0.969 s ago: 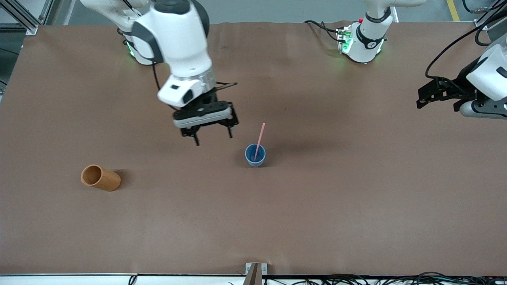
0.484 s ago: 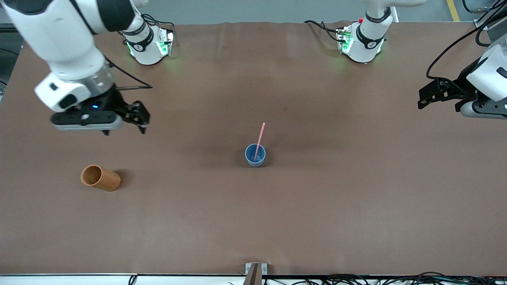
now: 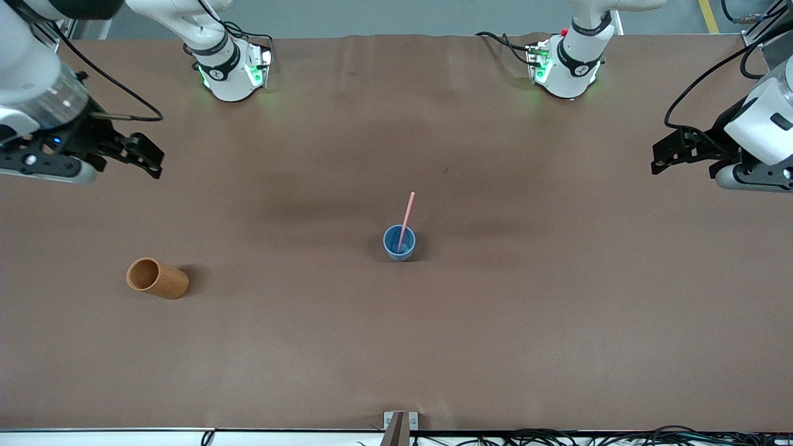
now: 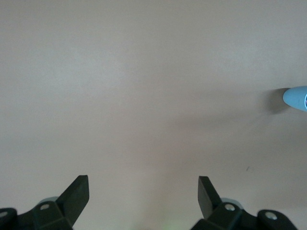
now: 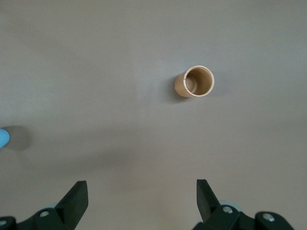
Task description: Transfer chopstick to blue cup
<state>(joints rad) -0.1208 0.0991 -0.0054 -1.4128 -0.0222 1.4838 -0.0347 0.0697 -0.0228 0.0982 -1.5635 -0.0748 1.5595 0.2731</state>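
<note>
The blue cup stands upright mid-table. The pink chopstick stands in it and leans on its rim, its top pointing toward the robots' bases. My right gripper is open and empty, up in the air over the right arm's end of the table, well away from the cup. My left gripper is open and empty, held over the left arm's end of the table. Each wrist view shows its own open gripper, left and right, above the table. A sliver of the cup shows at the edge of the left wrist view and the right wrist view.
An orange-brown wooden holder sits toward the right arm's end of the table, nearer the front camera than the right gripper, its open mouth empty. It also shows in the right wrist view. A brown mat covers the table.
My right gripper has swung from beside the blue cup out to the right arm's end of the table, staying open. The chopstick, the cup and the left arm have stayed put.
</note>
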